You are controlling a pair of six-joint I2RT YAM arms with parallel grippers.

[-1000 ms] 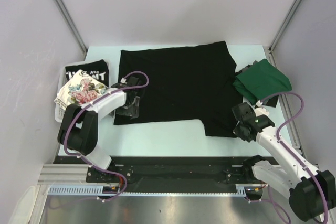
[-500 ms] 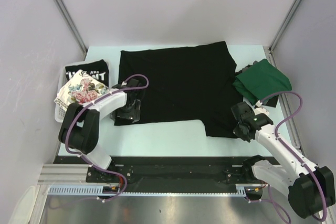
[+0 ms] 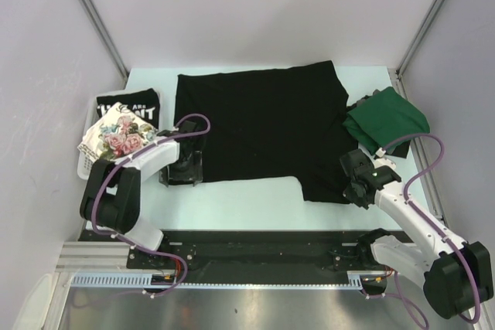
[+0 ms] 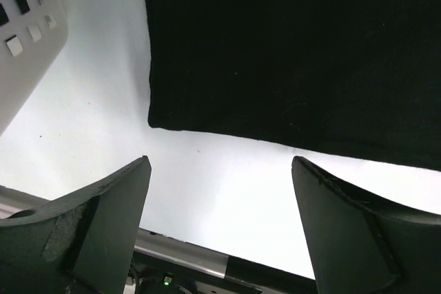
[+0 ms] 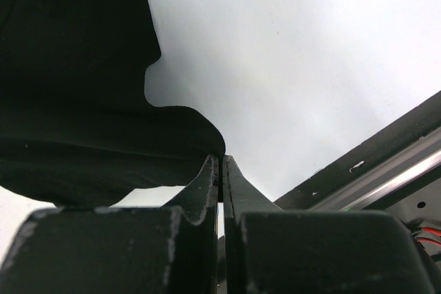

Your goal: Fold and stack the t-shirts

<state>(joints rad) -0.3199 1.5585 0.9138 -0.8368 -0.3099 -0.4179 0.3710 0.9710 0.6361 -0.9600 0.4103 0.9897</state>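
A large plain black t-shirt (image 3: 263, 125) lies spread flat across the table. My left gripper (image 3: 179, 171) hangs open over its near-left corner. In the left wrist view the fingertips (image 4: 141, 170) stand wide apart over bare table, just short of the black t-shirt (image 4: 296, 53). My right gripper (image 3: 357, 188) is at the shirt's near-right corner. In the right wrist view that gripper (image 5: 221, 160) is shut, with the edge of the black t-shirt (image 5: 83, 101) pinched at its tips. A dark green t-shirt (image 3: 387, 121) lies crumpled at the right.
A white slatted basket (image 3: 81, 161) stands at the left and shows as a corner (image 4: 27, 32) in the left wrist view. It holds a folded black t-shirt with white lettering (image 3: 128, 104) and a floral one (image 3: 116, 135). A black rail (image 3: 255, 241) runs along the table's near edge.
My left gripper has drawn back towards the near edge and a little left, off the black shirt to its near-left corner. The right gripper has stayed shut in place.
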